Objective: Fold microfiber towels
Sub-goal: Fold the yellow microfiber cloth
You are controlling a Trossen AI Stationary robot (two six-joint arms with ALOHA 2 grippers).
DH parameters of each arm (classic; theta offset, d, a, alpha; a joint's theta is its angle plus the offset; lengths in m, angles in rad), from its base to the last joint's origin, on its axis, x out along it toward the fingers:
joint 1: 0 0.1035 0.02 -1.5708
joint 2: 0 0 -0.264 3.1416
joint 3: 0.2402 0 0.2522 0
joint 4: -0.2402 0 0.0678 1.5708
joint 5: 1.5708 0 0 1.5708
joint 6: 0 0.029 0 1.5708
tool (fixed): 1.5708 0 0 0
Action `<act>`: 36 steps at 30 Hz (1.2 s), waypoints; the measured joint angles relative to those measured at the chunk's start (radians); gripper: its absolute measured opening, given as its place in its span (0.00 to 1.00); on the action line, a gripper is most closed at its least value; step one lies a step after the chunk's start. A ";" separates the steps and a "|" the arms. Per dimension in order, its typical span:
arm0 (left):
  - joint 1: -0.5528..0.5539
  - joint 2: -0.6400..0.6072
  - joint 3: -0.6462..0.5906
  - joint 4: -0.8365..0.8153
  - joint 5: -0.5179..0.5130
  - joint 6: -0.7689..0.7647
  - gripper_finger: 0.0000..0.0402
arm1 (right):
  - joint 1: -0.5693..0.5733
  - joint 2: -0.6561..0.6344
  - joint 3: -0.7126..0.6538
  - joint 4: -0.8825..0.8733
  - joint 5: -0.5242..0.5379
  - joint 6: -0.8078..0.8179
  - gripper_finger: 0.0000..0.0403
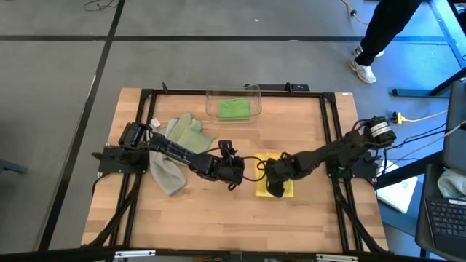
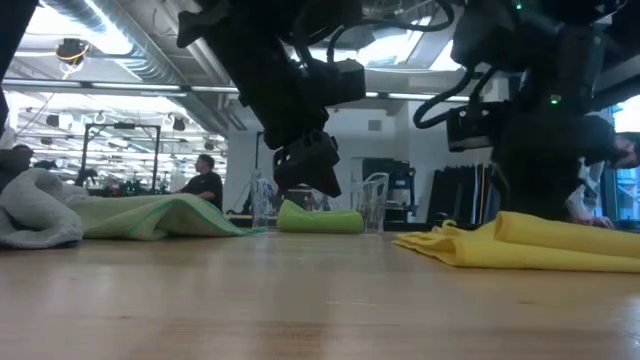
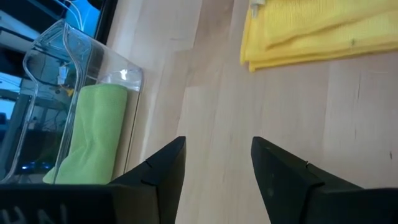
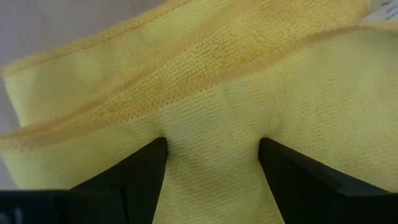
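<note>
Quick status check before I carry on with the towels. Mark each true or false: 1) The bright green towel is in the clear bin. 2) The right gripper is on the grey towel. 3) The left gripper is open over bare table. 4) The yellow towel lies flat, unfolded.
1) True: the bright green towel lies folded in the clear bin.
2) False: the right gripper presses down on the yellow towel; the grey towel lies crumpled under the left arm.
3) True: the left gripper is open and empty above the wooden table.
4) False: it is folded in layers.
</note>
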 joint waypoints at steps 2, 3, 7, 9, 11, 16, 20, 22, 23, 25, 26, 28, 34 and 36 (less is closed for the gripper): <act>0.000 0.000 0.000 0.000 0.000 0.000 0.44 | -0.003 0.000 -0.005 -0.003 0.004 -0.068 0.65; 0.000 0.000 0.000 -0.001 0.000 0.000 0.44 | -0.003 0.000 -0.005 -0.001 0.009 -0.110 0.65; 0.000 0.000 0.000 -0.001 0.000 0.000 0.44 | -0.004 0.002 -0.006 0.020 0.016 -0.314 0.65; 0.000 0.000 0.000 0.000 0.000 0.000 0.44 | -0.004 0.003 -0.007 0.032 0.018 -0.438 0.65; 0.000 0.000 0.000 -0.001 0.000 0.000 0.44 | 0.001 0.003 -0.007 0.044 0.020 -0.577 0.65; 0.000 0.000 0.000 -0.001 0.000 0.000 0.44 | 0.022 0.004 -0.008 0.083 0.034 -0.930 0.65; 0.000 0.000 0.000 -0.006 0.000 0.000 0.44 | 0.028 0.005 -0.002 0.087 0.065 -0.951 0.65; 0.000 0.000 0.000 -0.010 0.000 0.000 0.44 | 0.029 0.003 0.016 0.071 0.077 -0.899 0.65; 0.000 0.000 0.000 -0.009 0.000 0.000 0.44 | 0.029 0.000 0.028 0.056 0.075 -0.880 0.65; 0.002 0.000 0.000 -0.009 0.000 0.003 0.44 | 0.035 0.000 0.054 0.015 0.071 -0.849 0.65; 0.004 0.000 0.000 -0.008 0.000 0.003 0.44 | 0.041 -0.001 0.069 -0.019 0.072 -0.845 0.65; 0.007 0.000 0.000 -0.008 -0.001 0.002 0.44 | 0.060 -0.003 0.110 -0.086 0.074 -0.839 0.65; 0.006 0.000 0.000 -0.003 -0.001 -0.001 0.44 | 0.114 -0.005 0.248 -0.242 0.158 -0.732 0.65; 0.007 0.000 0.000 0.000 -0.001 -0.001 0.44 | 0.128 -0.007 0.296 -0.273 0.169 -0.674 0.65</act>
